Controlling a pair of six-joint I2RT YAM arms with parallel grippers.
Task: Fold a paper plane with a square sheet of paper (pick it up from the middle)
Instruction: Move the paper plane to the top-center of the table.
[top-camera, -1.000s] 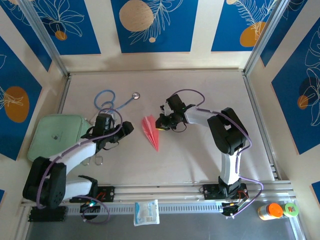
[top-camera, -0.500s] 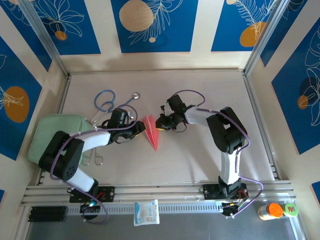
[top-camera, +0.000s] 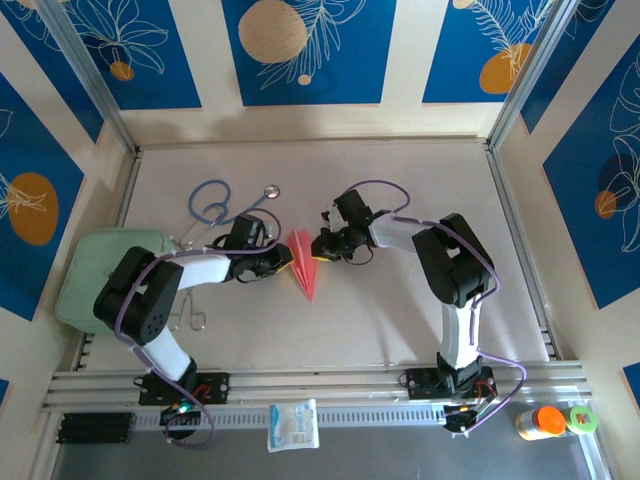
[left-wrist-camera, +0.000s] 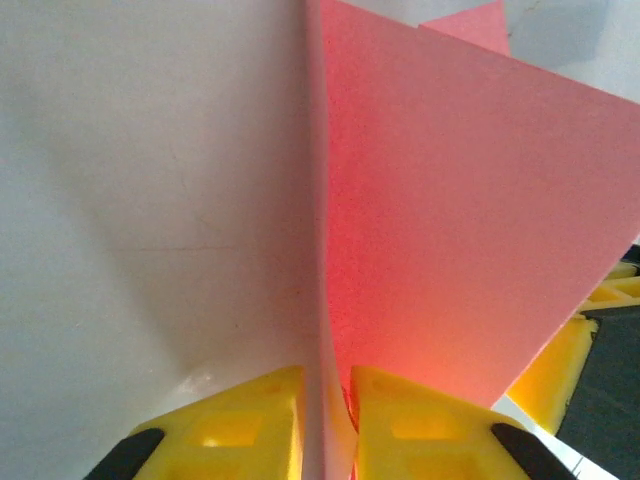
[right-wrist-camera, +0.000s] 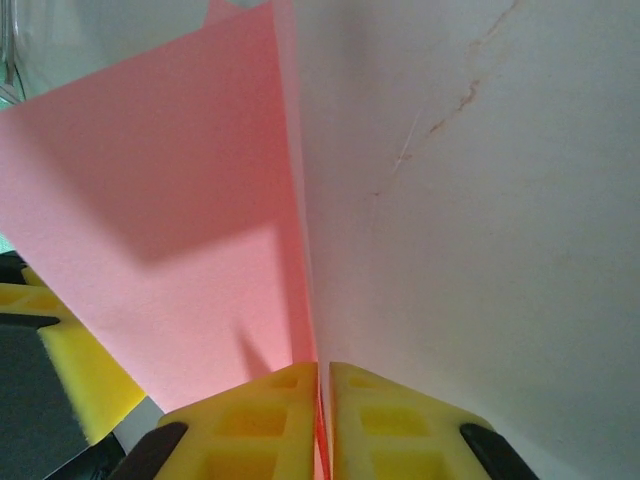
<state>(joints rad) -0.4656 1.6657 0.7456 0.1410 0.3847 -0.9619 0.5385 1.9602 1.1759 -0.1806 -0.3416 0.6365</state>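
Close up in both wrist views, yellow pads (left-wrist-camera: 240, 420) sit nearly together on a thin fold of the salmon-pink paper plane (left-wrist-camera: 450, 220), so the left end effector (left-wrist-camera: 327, 425) and the right end effector (right-wrist-camera: 322, 425) each pinch it. Overhead, the plane lies mid-surface (top-camera: 400, 300) between them, its tip toward the arm bases, with the blue stethoscope (top-camera: 210, 200) farther back to the left.
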